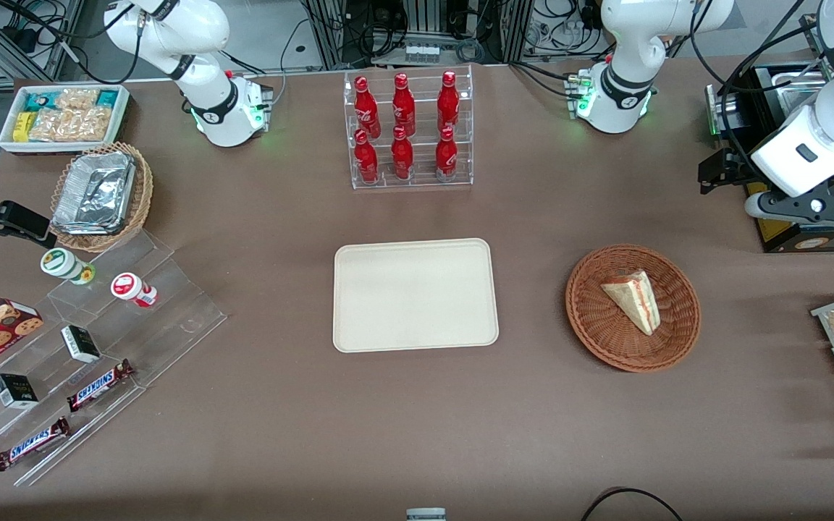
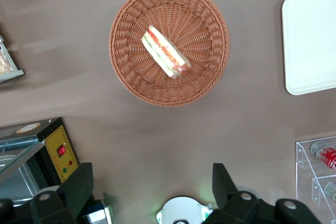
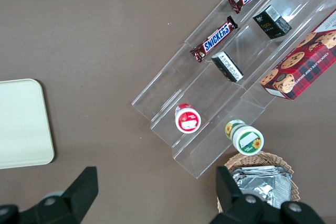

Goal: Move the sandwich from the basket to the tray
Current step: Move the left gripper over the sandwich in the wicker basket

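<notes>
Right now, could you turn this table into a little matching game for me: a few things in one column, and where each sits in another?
Things:
1. sandwich
2. tray
3. red bottles
4. gripper

Places:
A. in a clear tiered rack, farther from the front camera than the tray
B. raised above the table, fingers spread, holding nothing
C. lying in the basket
D. flat on the table mid-way, nothing on it

Pairs: 1-C, 2-D, 3-A, 4-B
</notes>
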Action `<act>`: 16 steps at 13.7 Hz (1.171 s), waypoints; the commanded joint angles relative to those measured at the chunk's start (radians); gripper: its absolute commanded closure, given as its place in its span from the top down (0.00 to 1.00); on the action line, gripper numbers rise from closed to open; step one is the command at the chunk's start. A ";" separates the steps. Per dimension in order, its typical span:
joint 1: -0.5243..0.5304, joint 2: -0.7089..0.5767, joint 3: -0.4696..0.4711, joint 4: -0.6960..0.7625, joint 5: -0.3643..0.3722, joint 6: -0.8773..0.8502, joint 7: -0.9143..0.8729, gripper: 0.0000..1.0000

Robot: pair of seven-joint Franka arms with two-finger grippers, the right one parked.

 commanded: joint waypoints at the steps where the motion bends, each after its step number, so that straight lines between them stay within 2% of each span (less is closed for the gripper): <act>1: 0.003 -0.034 -0.002 -0.122 0.008 0.108 -0.001 1.00; 5: -0.003 -0.025 -0.002 -0.274 0.010 0.268 -0.032 1.00; 10: -0.006 -0.006 -0.005 -0.528 0.010 0.620 -0.132 1.00; 16: -0.031 0.118 -0.012 -0.556 0.014 0.802 -0.446 1.00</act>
